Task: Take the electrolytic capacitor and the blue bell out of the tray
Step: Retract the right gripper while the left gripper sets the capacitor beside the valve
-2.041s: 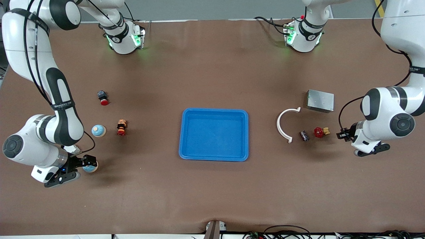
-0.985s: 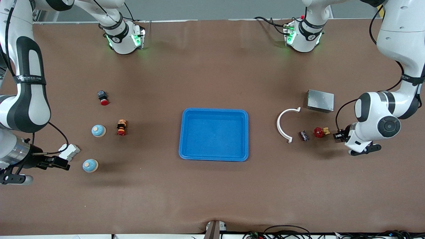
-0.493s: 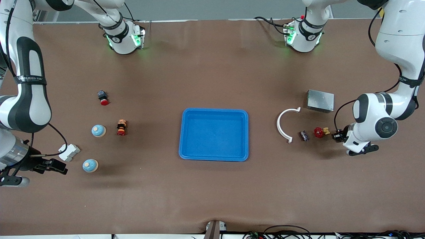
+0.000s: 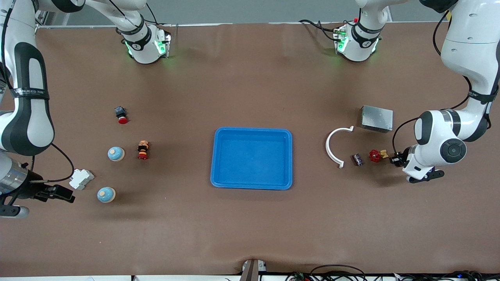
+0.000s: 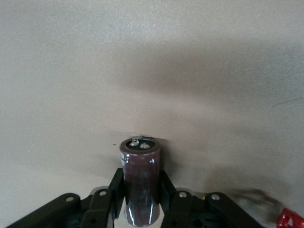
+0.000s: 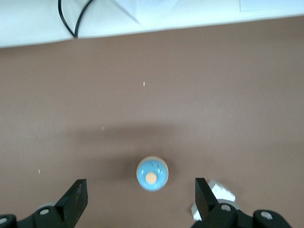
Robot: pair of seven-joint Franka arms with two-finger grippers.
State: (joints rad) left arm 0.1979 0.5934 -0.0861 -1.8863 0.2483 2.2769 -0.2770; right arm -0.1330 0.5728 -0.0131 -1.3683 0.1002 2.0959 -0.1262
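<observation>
**One item down, one to set free**

Both items are out of the tray [image 4: 252,132], which lies bare mid-worktop. The bell [image 4: 106,194] stands on the worktop toward the right arm's end. The right gripper [image 4: 69,196] hangs well above and away from it, jaws released and holding nothing. The left gripper [image 5: 142,190] is low over the worktop by a red part [image 4: 374,155], jaws clenched on the capacitor [image 5: 140,166]. Placing looks like the step in hand. Next it calls for opening those jaws, then backing off without knocking the capacitor over.

The electrolytic capacitor [image 5: 140,185] just fits within the left wrist view, and a red part [image 5: 290,219] is cropped there.
</observation>
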